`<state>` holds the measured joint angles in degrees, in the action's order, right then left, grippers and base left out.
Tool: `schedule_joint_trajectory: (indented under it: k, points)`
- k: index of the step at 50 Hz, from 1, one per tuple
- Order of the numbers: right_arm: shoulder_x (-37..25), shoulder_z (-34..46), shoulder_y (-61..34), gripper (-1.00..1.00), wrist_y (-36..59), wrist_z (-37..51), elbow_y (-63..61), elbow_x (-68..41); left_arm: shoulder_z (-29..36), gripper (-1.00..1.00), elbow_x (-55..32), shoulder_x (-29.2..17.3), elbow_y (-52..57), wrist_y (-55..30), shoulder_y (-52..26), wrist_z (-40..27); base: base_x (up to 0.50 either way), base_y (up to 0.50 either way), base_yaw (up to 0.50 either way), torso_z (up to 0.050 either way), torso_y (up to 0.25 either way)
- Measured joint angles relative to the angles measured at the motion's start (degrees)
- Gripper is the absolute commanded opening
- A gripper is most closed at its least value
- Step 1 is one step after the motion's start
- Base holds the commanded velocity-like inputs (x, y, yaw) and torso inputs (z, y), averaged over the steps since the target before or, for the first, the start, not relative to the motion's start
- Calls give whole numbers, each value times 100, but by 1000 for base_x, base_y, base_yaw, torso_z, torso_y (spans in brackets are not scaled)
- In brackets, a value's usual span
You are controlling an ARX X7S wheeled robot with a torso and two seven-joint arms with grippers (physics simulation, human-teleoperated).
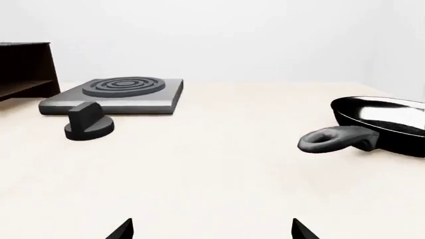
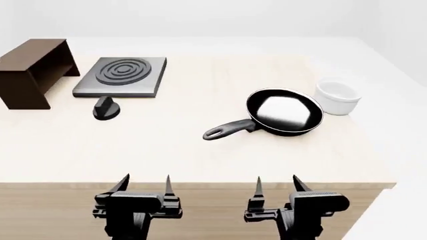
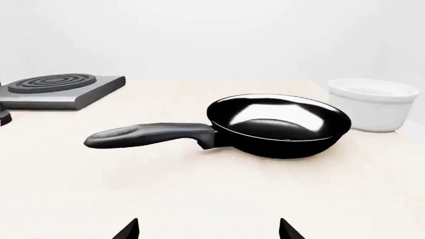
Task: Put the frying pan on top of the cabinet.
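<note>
The frying pan [image 2: 285,112] lies on the table [image 2: 200,145], far from the cabinet [image 2: 32,70], its handle [image 2: 229,129] pointing to the left, closer to the right gripper [image 2: 275,187] than the left gripper [image 2: 147,186], both with fingers spread and empty.

Two identical pincers, left pincer [image 2: 147,187] and right pincer [image 2: 275,187]: matte black throughout, blocky ribbed housings. Each carries a pair of thin fingers [image 2: 168,186] tapering to sharp points. In both wrist views only two black triangular fingertips [image 1: 121,230] show.
</note>
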<state>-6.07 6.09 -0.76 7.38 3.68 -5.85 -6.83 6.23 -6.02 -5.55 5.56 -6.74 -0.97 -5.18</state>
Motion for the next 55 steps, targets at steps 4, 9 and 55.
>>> schedule_joint_trajectory:
  k: [4, 9, 55]
  points:
    - [-153, -88, -173, 100, 881, 158, -943, -149, -34, 100, -109, -85, 796, -892, -300, -142, 169, 0, 0, 0, 0]
    - [-354, -188, -463, 100, 1904, 344, -2020, -282, -46, 100, -218, -192, 1607, -1901, -749, -276, 500, 0, 0, 0, 0]
    - [-742, -308, -933, 100, 3362, 731, -3548, -573, 79, 100, -469, -483, 2573, -3299, -1408, -583, 500, 0, 0, 0, 0]
